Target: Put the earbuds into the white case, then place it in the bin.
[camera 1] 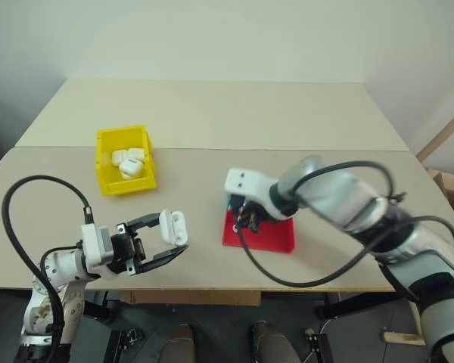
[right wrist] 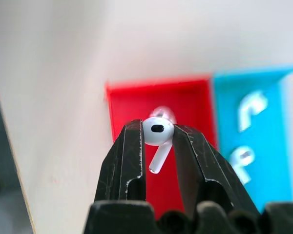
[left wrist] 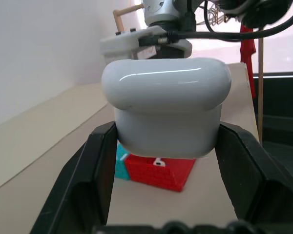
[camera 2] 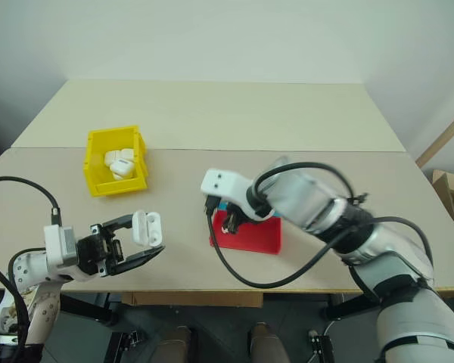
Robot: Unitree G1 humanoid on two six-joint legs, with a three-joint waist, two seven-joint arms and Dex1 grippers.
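beige table [camera 1: 287, 121] by white wall [camera 1: 212, 38]; left gripper [camera 1: 166, 238] clamping white case [camera 1: 174, 225], right gripper [right wrist: 157, 132] pinching earbud [right wrist: 157, 134]

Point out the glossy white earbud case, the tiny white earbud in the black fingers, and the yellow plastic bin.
glossy white earbud case [left wrist: 166, 109]: left wrist view, front face below the lid seam.
tiny white earbud [right wrist: 157, 130]: right wrist view, its rounded head.
yellow plastic bin [camera 1: 125, 186]: left eye view, front wall.
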